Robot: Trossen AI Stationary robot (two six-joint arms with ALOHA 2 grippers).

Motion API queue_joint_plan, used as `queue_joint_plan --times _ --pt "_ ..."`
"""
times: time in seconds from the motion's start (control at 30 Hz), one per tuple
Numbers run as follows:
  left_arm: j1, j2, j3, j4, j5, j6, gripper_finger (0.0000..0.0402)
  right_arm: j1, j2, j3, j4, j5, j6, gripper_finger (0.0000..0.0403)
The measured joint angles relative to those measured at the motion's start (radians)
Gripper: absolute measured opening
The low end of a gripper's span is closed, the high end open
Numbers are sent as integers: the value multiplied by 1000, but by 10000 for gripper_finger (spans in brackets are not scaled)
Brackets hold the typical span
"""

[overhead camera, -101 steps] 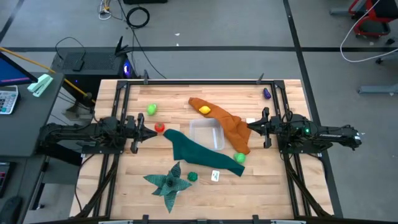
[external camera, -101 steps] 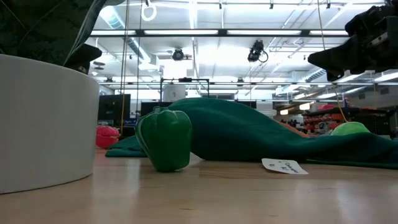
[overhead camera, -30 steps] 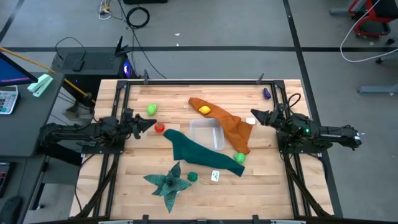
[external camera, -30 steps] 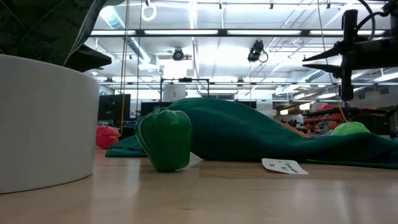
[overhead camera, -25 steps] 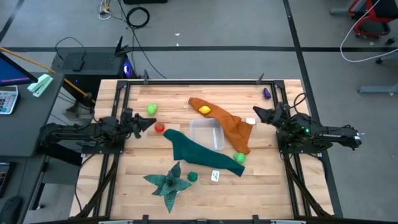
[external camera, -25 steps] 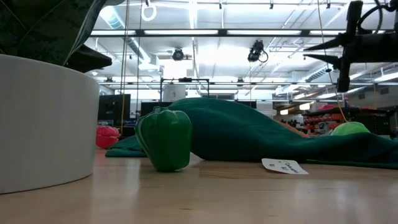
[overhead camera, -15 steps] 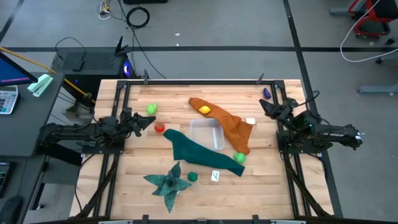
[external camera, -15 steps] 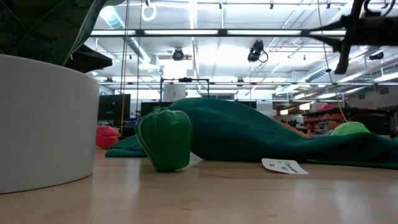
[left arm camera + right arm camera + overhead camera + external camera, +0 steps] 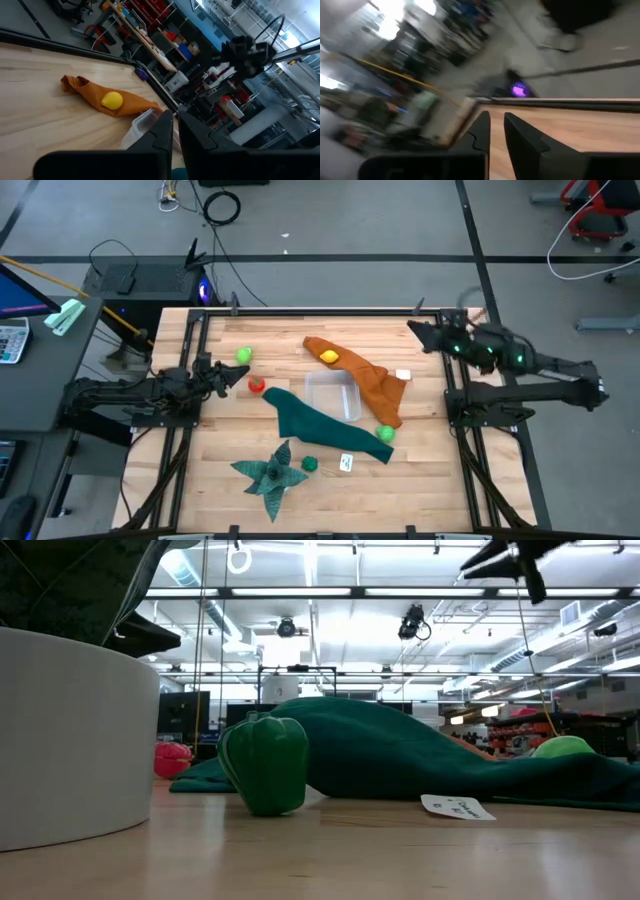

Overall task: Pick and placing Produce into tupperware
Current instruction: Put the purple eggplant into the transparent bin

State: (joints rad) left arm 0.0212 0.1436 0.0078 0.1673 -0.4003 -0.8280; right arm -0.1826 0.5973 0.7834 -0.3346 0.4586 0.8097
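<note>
The clear tupperware stands mid-table between an orange cloth and a teal cloth. A yellow fruit lies on the orange cloth, and a light green one lies on the teal cloth. Another light green piece and a red one lie near my left gripper, which is shut and empty. A dark green pepper stands near the front. A purple piece lies at the far right, under my right gripper, which is shut, empty and raised high.
A dark green star-shaped leafy piece in a white pot stands at the near left. A white card lies beside the pepper. A small white item lies by the orange cloth. Black rails run along both table sides.
My right gripper has risen well above the table and swung toward the far edge, ending over the far right corner. Its fingers stay shut and hold nothing. The produce and cloths lie as before.
</note>
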Motion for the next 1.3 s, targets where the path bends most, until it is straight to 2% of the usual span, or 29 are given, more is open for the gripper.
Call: queue_joint_plan --times 0.27,0.33,0.43,0.53,0.67,0.9,1.03,1.3 --pt "0 0 0 -1 0 -1 36 -188 388 517 -568 -167 -175 67" --pt "0 0 0 -1 0 -8 39 -239 479 633 -697 -180 -219 79" --pt "0 0 0 -1 0 -27 40 -317 599 770 -867 -192 -280 97" --pt "0 0 0 -2 0 -39 38 -390 695 851 -978 -204 -340 117" --pt "0 0 0 -2 0 -47 35 -458 780 862 -1050 -205 -378 145" --pt "0 0 0 -11 0 -50 41 -510 867 757 -1083 -175 -386 185" --pt "0 0 0 -10 0 -50 38 -509 891 675 -1080 -102 -369 217" --pt "0 0 0 -11 0 -50 34 -509 879 505 -1000 -78 -382 284"
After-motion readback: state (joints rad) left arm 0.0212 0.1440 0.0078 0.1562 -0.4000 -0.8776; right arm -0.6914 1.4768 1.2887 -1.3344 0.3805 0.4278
